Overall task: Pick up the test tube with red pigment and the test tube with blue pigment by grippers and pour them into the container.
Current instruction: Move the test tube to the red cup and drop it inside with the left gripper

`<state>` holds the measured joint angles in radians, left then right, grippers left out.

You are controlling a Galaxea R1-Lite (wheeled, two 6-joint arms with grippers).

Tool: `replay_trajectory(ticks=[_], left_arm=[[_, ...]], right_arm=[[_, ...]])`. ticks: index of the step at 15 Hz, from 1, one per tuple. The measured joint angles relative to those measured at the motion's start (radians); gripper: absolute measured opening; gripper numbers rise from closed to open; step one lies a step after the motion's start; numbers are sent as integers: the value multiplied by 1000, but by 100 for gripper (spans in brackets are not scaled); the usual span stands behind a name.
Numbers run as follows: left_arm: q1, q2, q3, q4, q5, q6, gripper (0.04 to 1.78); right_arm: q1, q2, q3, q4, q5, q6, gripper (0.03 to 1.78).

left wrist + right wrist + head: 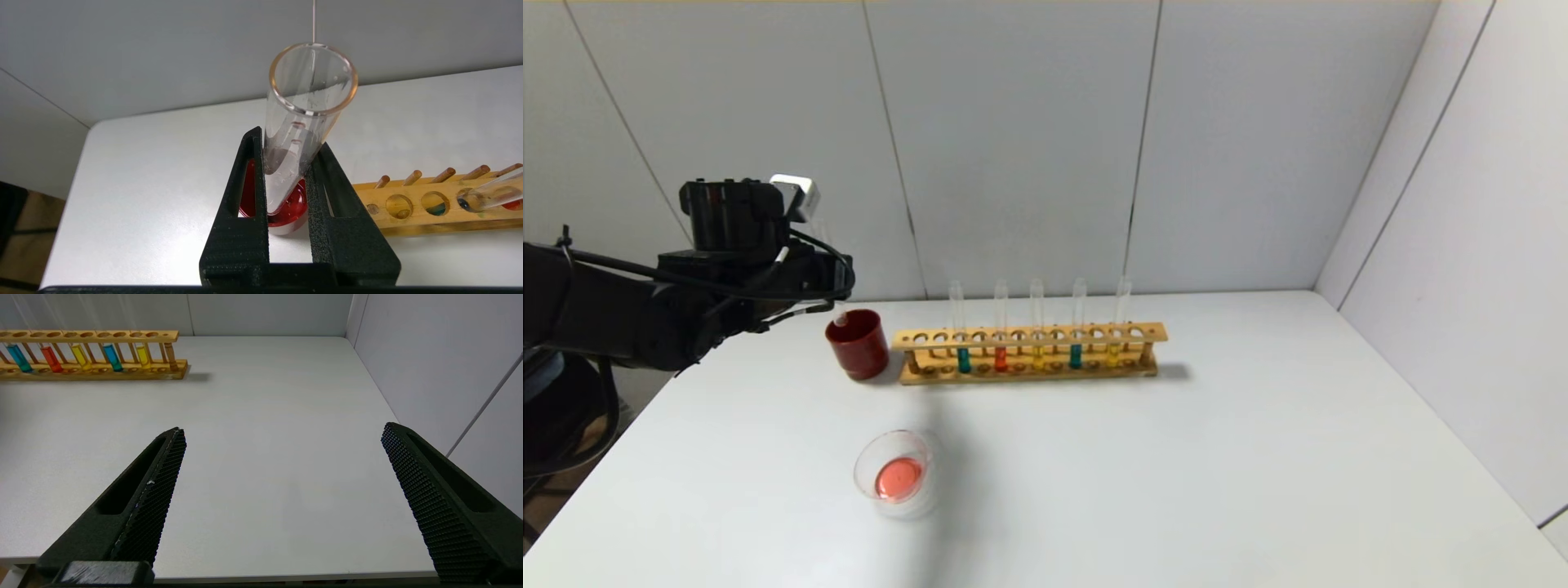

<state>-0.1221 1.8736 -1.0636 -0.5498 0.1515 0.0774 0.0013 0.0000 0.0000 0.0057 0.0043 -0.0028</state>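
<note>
The slender clear glass test tube with pink residue [304, 122] is clamped in the left gripper [286, 192], its round bottom directly over the dark red opaque cup [286, 210] below. Right gripper [282, 457] gapes wide, empty.

A dark red cup [858, 344] stands on the white tabletop [1176, 474] left of centre in the head view, just beside the left end of a wooden rack [1029, 353]. The rack runs across the middle of the frame and holds two upright tubes of yellow liquid [1037, 356]. Grey wall panels [1013, 139] fill the upper frame.
</note>
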Motion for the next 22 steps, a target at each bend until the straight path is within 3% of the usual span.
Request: replay_trajectory(ticks=[22], left_arm=[[5,273,-166,-10,-39,-8,32]], right_arm=[[0,0,0,0,0,0,175]])
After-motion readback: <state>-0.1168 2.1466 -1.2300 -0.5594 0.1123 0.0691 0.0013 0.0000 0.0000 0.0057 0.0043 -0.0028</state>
